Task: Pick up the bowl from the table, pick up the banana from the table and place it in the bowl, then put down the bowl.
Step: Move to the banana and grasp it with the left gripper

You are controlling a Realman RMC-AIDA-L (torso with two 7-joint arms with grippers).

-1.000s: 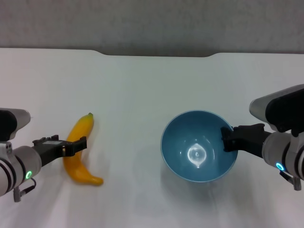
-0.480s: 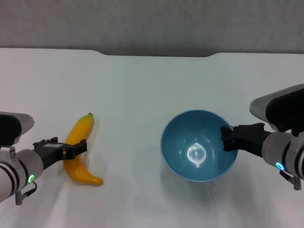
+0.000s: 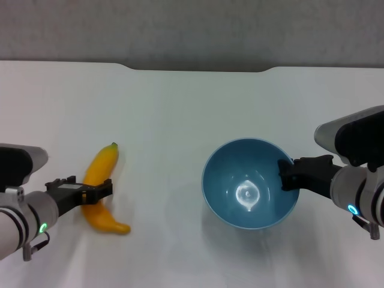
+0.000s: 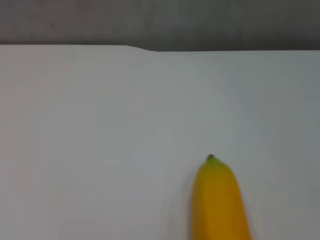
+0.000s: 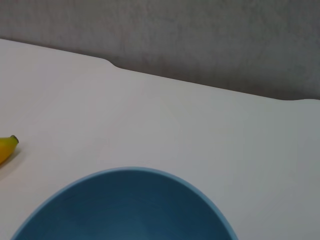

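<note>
Head view. The banana [image 3: 102, 190] is laid on the left half of the white tabletop [image 3: 180, 114], well apart from the bowl [image 3: 250, 183] on the right half. Its long axis runs near to far, slightly curved; the dark stem tip is pointed to the far side, the blunt end to the near right. The left hand [image 3: 101, 191] is set across the banana's middle from the left, crosswise to that axis, its fingers still wide open. The left arm is plainly the nearer one. The right hand [image 3: 287, 176] is clamped on the bowl's right rim.

Left wrist view. Only the far end of the banana [image 4: 218, 200] is shown, stem tip pointed away toward the notched far edge; no fingers are seen.

Right wrist view. The bowl's [image 5: 130, 210] blue rim is seen close by; the banana's tip [image 5: 7, 148] is seen far off to the left.
</note>
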